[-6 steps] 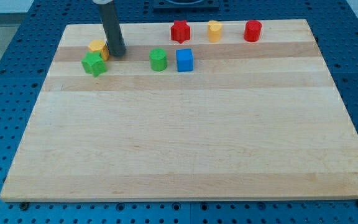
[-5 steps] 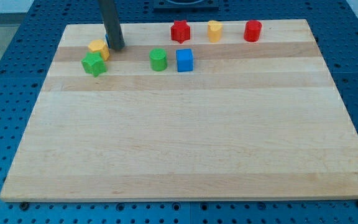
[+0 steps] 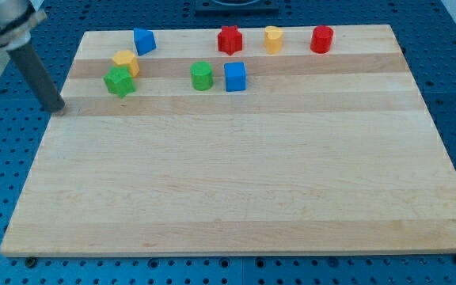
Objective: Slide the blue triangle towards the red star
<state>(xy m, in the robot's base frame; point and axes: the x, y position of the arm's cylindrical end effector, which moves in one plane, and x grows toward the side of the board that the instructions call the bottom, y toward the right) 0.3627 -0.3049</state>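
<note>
The blue triangle (image 3: 144,40) sits near the board's top edge, left of centre. The red star (image 3: 229,39) lies to its right along the same top row, a clear gap between them. My tip (image 3: 56,108) is at the board's left edge, well below and to the left of the blue triangle, touching no block.
A yellow block (image 3: 124,61) and a green star-like block (image 3: 119,81) sit touching, below the triangle. A green cylinder (image 3: 202,76) and a blue cube (image 3: 235,77) lie below the red star. A yellow block (image 3: 272,39) and a red cylinder (image 3: 321,39) are at top right.
My rod has swung from beside the yellow block near the triangle down and left to the board's left edge. The blue triangle, hidden behind the rod before, now shows. No block moved visibly.
</note>
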